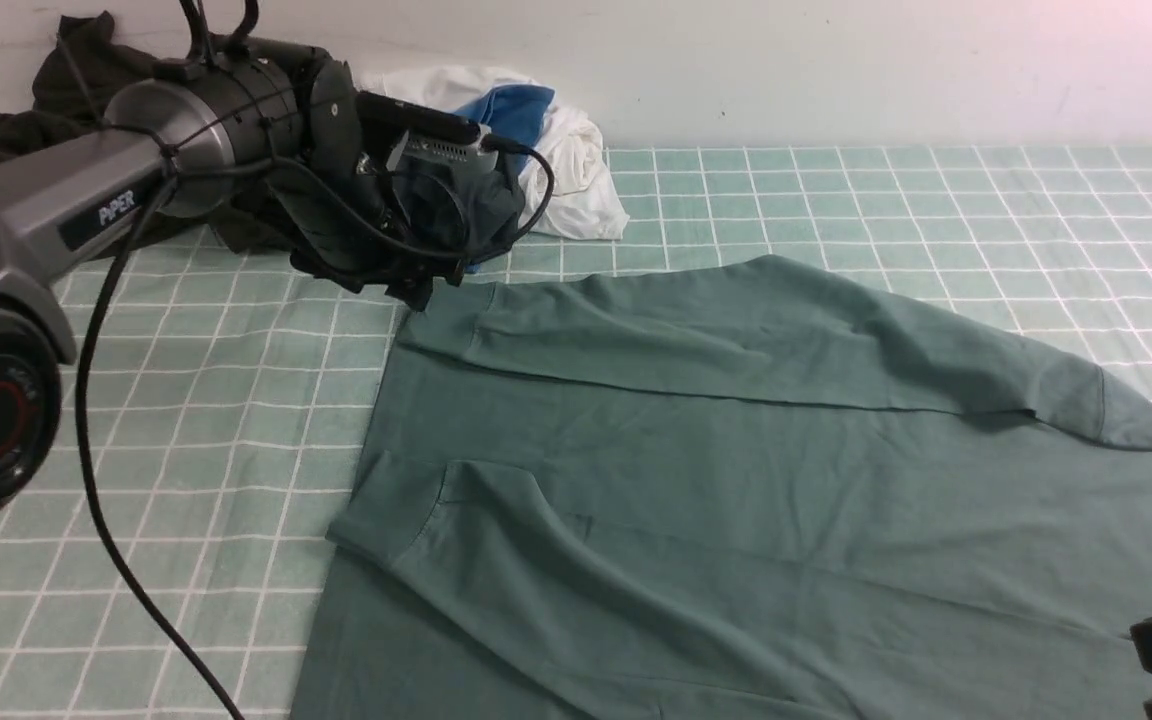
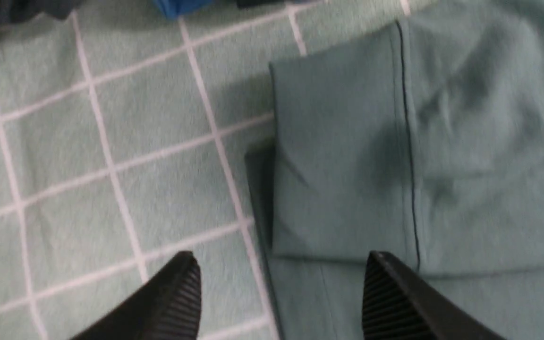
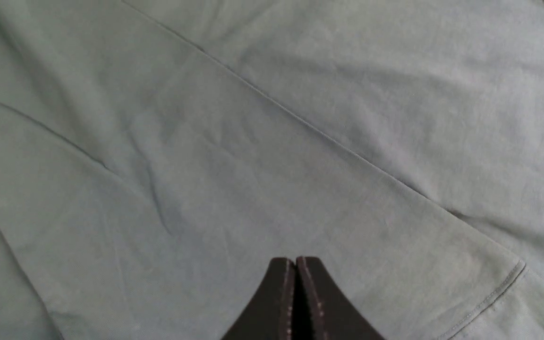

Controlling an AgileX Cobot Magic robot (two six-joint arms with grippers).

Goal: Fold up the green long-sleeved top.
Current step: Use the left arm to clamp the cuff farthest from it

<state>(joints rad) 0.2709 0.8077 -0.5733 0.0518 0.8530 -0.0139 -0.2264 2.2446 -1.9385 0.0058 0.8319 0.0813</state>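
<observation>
- Surface: you're working on a mint-green cloth with a white grid (image 1: 836, 200). It covers the whole table, lies flat, and runs back to a plain whitish wall (image 1: 836, 70).
- Task item: the muted sage-green long-sleeved jersey top (image 1: 736, 450) lies spread flat, centre to right of the cloth. It runs off the near edge and the right edge of the front view.
- One sleeve (image 1: 736, 340) is laid across the top's far side. Its cuff (image 2: 338, 156) rests flat at the far-left corner of the body.
- L gripper (image 2: 281, 264): jaws wide apart with nothing between them, above the cuff's edge where top meets cloth. The wrist pic is a bit blurred.
- R gripper (image 3: 295, 259): black fingers pressed together and gripping nothing, well above the top's fabric. In the front view you only see it at the near-right corner.
- Back-left corner, by the wall: a very dark olive-black garment heap (image 1: 66, 70), partly behind the L arm.
- Next to it: a crumpled white garment with a blue patch (image 1: 576, 160) against the wall, apart from the top.
- Dark grey-blue cloth (image 1: 466, 215) shows behind the L wrist; can't tell its shape.
- A black cable (image 1: 96, 480) hangs from the L arm and loops over the cloth at near left.
</observation>
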